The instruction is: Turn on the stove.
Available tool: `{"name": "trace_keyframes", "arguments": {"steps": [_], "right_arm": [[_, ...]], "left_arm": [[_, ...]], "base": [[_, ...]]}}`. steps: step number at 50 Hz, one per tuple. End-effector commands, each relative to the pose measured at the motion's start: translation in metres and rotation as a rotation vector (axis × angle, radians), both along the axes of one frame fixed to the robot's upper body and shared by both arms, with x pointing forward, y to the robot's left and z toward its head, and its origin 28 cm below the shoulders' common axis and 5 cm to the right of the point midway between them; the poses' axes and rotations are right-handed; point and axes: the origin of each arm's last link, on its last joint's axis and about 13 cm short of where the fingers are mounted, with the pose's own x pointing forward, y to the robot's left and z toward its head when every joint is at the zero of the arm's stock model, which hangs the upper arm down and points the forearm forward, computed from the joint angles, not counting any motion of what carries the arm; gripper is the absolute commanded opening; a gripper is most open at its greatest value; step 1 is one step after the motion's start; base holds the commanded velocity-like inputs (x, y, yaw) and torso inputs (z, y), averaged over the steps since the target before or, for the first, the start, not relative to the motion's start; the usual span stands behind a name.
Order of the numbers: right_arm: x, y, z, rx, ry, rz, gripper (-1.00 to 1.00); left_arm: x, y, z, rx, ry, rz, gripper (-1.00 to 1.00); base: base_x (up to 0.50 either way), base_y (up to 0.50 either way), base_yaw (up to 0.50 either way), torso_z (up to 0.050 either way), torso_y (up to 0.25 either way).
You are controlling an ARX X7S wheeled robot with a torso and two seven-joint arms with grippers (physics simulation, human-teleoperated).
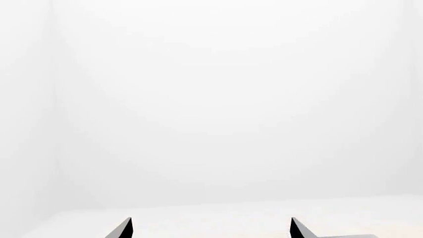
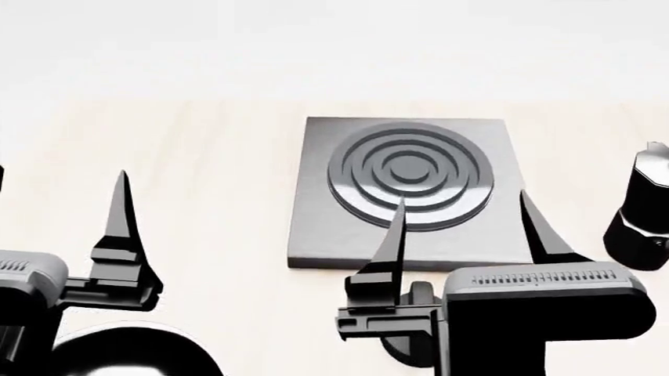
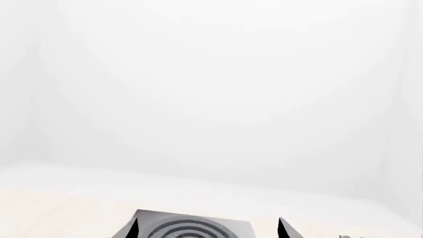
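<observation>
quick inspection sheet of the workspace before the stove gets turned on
surface: pale wood-tone table, bare parts unmarked
job's things: stove, a flat grey plate with a dark ringed burner, lies flat; a dark round part at its near edge, likely the knob, is mostly hidden behind the right gripper
clutter: black moka pot stands upright to the stove's right, apart from it; a black rounded object is cut off at the near left
grippers: left gripper jaws apart, empty, clear of the stove; right gripper jaws apart, empty, over the stove's near edge
cables: nothing seen
surroundings: plain white backdrop, nothing else seen
</observation>
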Motion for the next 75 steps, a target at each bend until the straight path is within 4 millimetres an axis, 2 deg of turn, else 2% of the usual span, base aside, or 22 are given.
{"name": "trace_keyframes", "arguments": {"steps": [1, 27, 59, 75], "right_arm": [[0.006, -0.001, -0.007, 0.011, 0.046, -0.005, 1.0], [0.026, 0.001, -0.035, 0.033, 0.303, 0.004, 1.0], [0.035, 0.002, -0.043, 0.077, 0.425, -0.035, 1.0], [0.045, 0.001, -0.055, 0.076, 0.485, -0.06, 1.0]], "left_arm": [[0.0, 0.0, 0.0, -0.001, -0.001, 0.001, 1.0], [0.001, 0.0, 0.0, 0.004, 0.002, 0.004, 1.0], [0.0, 0.0, 0.0, -0.001, 0.0, 0.002, 1.0], [0.001, 0.0, -0.001, 0.0, 0.003, 0.002, 1.0]], "base": [[0.0, 0.0, 0.0, 0.0, 0.0], [0.0, 0.0, 0.0, 0.0, 0.0], [0.0, 0.0, 0.0, 0.0, 0.0], [0.0, 0.0, 0.0, 0.0, 0.0]]}}
